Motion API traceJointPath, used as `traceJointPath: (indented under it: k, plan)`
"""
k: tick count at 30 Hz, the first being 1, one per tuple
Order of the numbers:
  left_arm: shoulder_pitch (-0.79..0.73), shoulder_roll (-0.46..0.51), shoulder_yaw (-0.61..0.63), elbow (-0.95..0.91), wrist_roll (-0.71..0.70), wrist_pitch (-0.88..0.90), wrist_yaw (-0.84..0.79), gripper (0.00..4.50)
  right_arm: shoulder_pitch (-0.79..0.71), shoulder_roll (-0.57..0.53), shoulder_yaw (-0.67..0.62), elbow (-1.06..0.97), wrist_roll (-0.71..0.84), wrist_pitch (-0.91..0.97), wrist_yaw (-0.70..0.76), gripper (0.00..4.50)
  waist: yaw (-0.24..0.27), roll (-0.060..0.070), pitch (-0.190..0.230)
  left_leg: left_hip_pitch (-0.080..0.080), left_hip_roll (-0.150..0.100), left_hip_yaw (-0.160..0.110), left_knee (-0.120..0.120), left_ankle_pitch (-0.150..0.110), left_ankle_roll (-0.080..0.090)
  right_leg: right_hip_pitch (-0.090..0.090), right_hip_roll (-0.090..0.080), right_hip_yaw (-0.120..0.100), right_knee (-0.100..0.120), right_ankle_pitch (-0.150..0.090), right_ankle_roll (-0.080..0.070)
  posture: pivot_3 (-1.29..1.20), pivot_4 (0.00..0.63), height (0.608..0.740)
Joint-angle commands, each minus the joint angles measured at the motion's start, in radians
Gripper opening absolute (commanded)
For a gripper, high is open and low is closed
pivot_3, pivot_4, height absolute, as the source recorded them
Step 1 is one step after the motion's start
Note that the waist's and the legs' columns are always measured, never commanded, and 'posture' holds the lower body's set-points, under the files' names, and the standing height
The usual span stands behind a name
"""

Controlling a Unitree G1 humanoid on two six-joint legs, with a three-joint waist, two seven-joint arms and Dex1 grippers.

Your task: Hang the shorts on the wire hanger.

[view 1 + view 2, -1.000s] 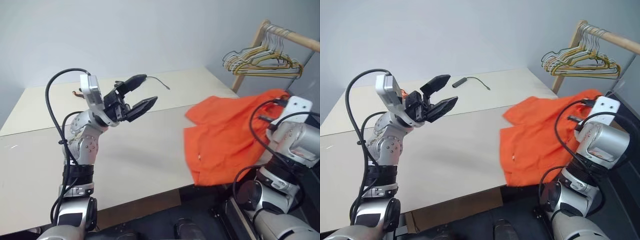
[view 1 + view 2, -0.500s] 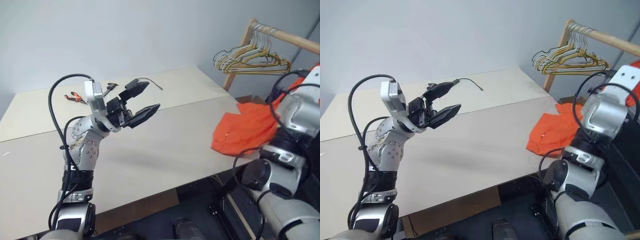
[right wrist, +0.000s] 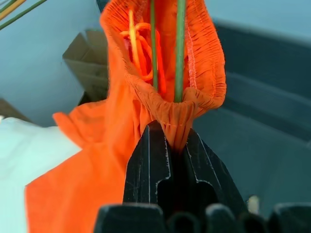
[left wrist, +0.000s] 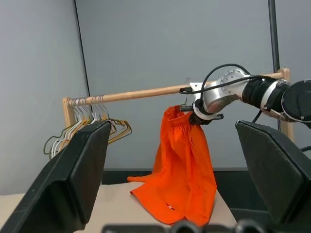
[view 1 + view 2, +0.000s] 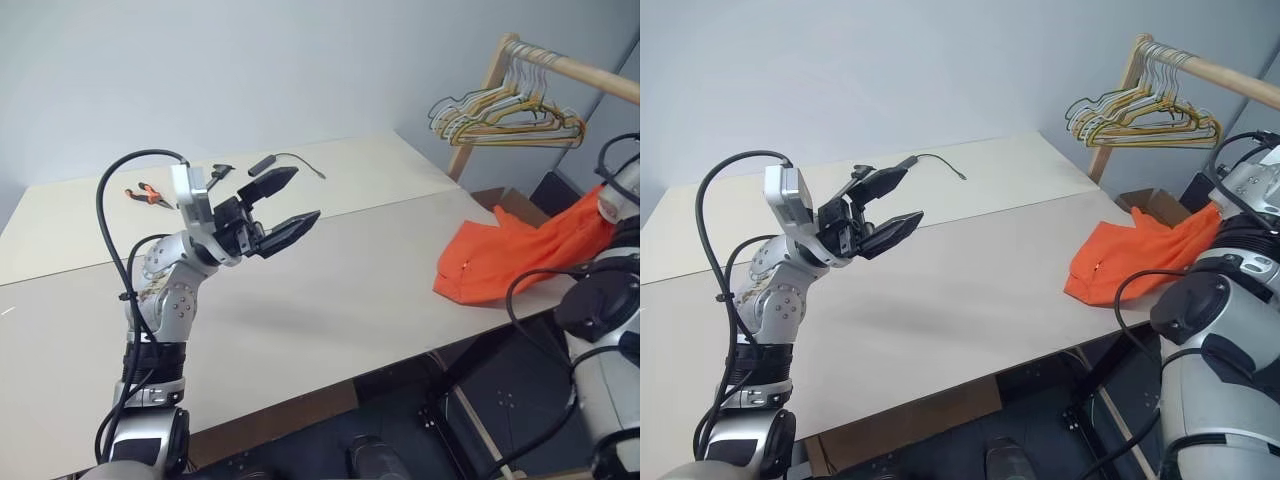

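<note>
Shorts (image 4: 183,165) pinched at gathered waistband in my right gripper (image 3: 177,141), lifted off table (image 5: 330,290) edge, lower part draped on table corner. Wire hanger (image 3: 179,48) strands run inside waistband. My left gripper (image 5: 285,205) spread wide above table, holding nothing.

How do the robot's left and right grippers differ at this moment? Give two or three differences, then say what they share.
The left gripper is open and empty; the right gripper is shut on the shorts at the waistband. The left gripper is raised over the table; the right gripper is out past the table's edge, by the wooden rail, with the shorts hanging from it. Both have two black fingers.
</note>
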Motion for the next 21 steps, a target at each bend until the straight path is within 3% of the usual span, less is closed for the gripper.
traceJointPath:
  k: [1,12,21]
  plan:
    - [-0.007,0.007,0.000,-0.031,0.005,-0.020,-0.001,4.46,-0.052,-0.041,-0.004,0.047,0.049,-0.041,-0.021,0.00,0.001,0.000,0.000,0.000,0.000,0.000,0.000,0.000,0.000,0.000,0.000,0.000,0.000,0.000,0.000,-0.10,0.000,0.740]
    - [-0.001,0.006,0.009,-0.043,-0.034,-0.014,-0.048,4.46,-0.047,-0.060,0.045,0.108,0.080,-0.064,-0.074,0.00,0.004,0.000,0.000,0.000,0.000,0.000,0.000,0.000,0.000,0.001,0.000,0.000,0.000,0.000,0.000,-0.10,0.000,0.740]
    - [-0.002,-0.008,0.019,-0.042,-0.036,-0.029,-0.037,4.50,-0.028,-0.048,0.084,0.099,0.080,-0.077,-0.093,3.08,0.006,0.000,0.000,0.000,0.000,0.000,0.000,0.000,0.000,0.001,0.000,0.000,0.000,0.000,0.000,-0.10,0.000,0.740]
